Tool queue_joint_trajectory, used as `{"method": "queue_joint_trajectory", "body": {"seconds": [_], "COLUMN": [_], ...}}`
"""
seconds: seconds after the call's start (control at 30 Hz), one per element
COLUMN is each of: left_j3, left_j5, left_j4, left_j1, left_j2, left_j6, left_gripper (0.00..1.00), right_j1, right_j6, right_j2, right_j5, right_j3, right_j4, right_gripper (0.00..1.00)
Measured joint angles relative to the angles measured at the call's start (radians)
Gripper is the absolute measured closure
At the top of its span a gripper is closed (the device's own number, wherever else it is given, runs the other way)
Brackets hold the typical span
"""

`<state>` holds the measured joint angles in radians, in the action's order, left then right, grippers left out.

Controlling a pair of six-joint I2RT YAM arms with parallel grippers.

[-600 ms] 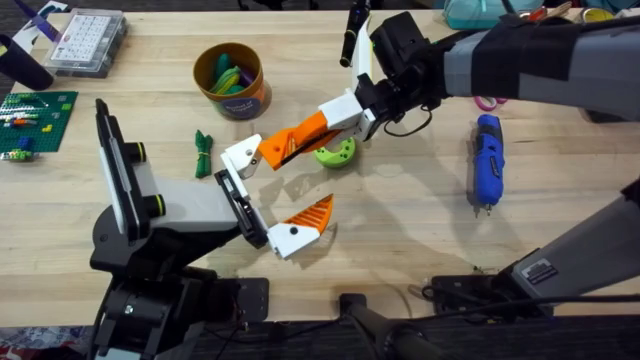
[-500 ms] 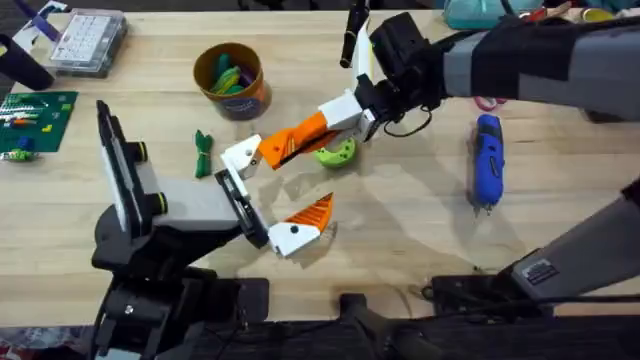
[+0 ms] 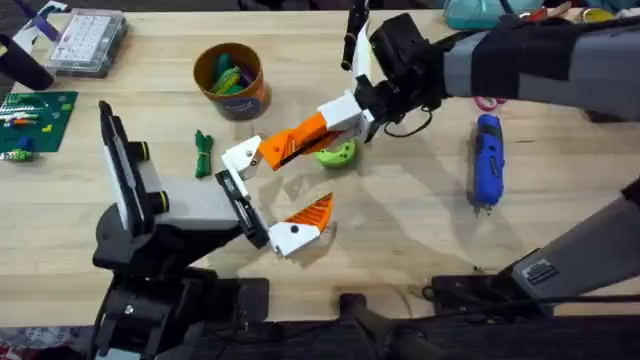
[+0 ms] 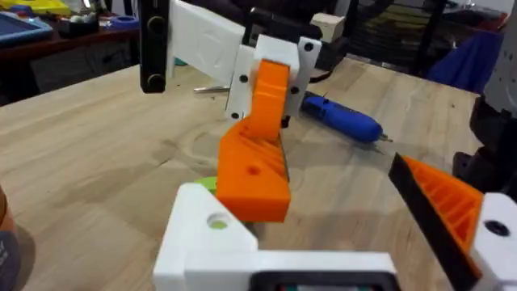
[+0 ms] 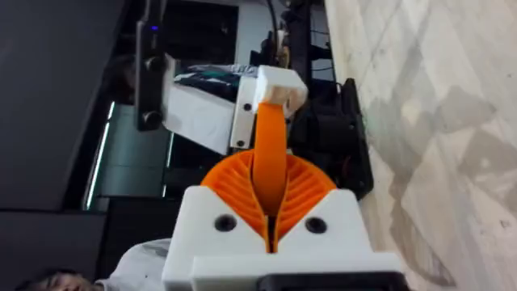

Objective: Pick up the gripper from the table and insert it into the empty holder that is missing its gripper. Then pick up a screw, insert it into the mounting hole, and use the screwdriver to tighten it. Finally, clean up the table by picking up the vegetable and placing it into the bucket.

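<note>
Overhead view: right tool pinching the gripper by its orange ribbed wedge, orange base poised just beside the holder; rigid, light plastic, best held mid-wedge.

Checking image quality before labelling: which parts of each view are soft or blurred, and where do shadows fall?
Overhead: the right arm's upper link near the camera is soft; the gripper casts a faint shadow on the table. Left wrist: the screwdriver and background are soft. Right wrist: the right claw is large, the room behind dark.
</note>
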<state>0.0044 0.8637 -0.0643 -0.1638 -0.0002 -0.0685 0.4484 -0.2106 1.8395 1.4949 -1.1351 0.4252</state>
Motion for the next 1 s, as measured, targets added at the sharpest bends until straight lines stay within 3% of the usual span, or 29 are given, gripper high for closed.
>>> {"method": "queue_joint_trajectory", "body": {"seconds": [0.77,1.0], "left_j3": [0.000,0.000], "left_j5": [0.005,-0.016], "left_j4": [0.000,0.001], "left_j1": [-0.002,0.000], "left_j2": [0.000,0.000], "left_j6": [0.000,0.000], "left_gripper": [0.014,0.014], "right_j1": [0.000,0.014], "right_j6": [-0.029,-0.102], "right_j2": [0.000,0.002], "right_j5": [-0.042,-0.046], "right_j3": [0.000,0.002], "right_j4": [-0.004,-0.105], "right_gripper": [0.977,0.977]}}
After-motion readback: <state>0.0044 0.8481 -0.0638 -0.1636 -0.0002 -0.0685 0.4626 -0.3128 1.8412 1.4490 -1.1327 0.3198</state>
